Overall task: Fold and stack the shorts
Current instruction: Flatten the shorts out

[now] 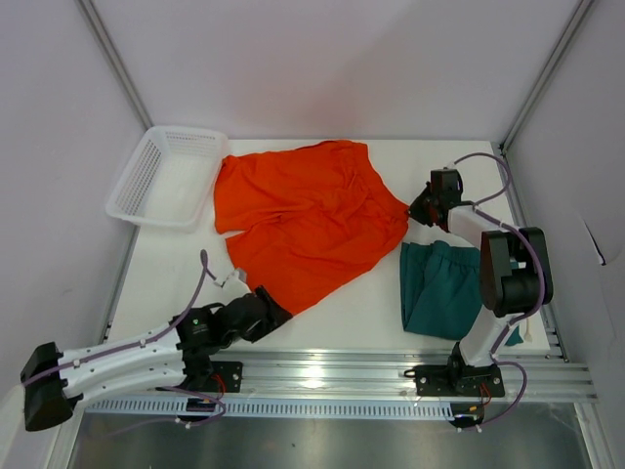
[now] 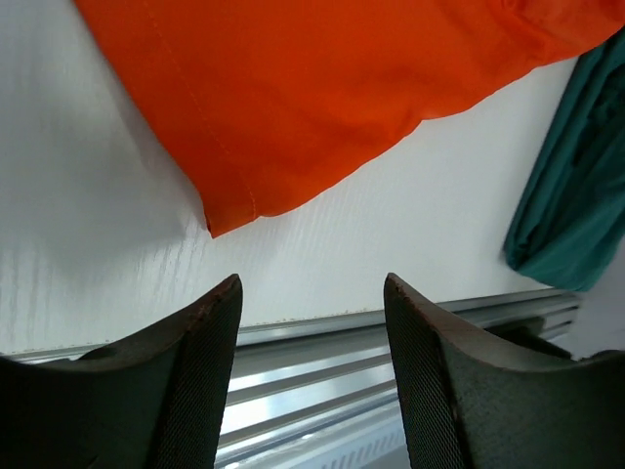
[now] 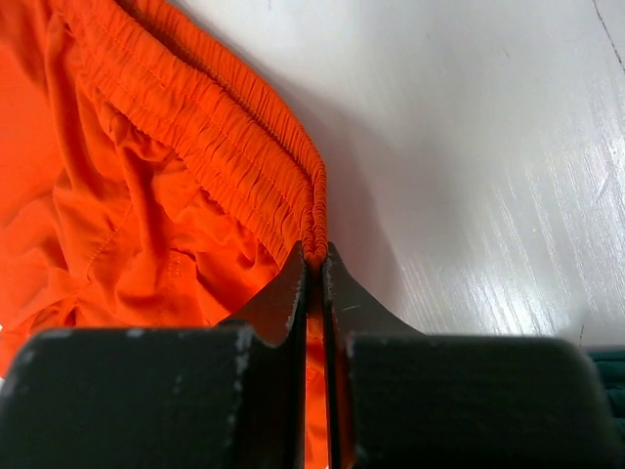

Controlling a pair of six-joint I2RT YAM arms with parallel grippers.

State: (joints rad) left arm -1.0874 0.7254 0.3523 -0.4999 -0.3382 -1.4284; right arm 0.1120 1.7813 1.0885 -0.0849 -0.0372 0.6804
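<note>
Where its two fingers meet, the right pincer (image 3: 314, 256) is clenched on the orange shorts (image 3: 146, 186), pinching the gathered elastic waistband at its end. A strip of orange runs down between the jaws. From that grip the waistband stretches off to the upper left in the wrist view, with rumpled cloth below it and bare white desk (image 3: 469, 147) to the right.

Seen from above, the held point is the rightmost corner of the orange shorts (image 1: 303, 215). They lie spread across the middle of the desk (image 1: 361, 313), reaching from that corner back toward the far-left side.

The left pincer (image 2: 312, 283) is released: its dark, textured fingers (image 2: 210, 371) stand apart with nothing between them. It sits low over the desk, just short of the near hem corner of the orange cloth. Beyond its fingertips lie bare desk and the metal rail (image 2: 391, 327) along the near edge.

The teal shorts (image 1: 439, 288) lie in a compact heap on the right side, near the right arm's base and partly hidden by that arm. They are apart from the orange pair, with a strip of desk between them.

A white mesh basket (image 1: 146, 171) sits at the far-left corner, just beside the left edge of the orange shorts. Whether they touch, I cannot tell.
</note>
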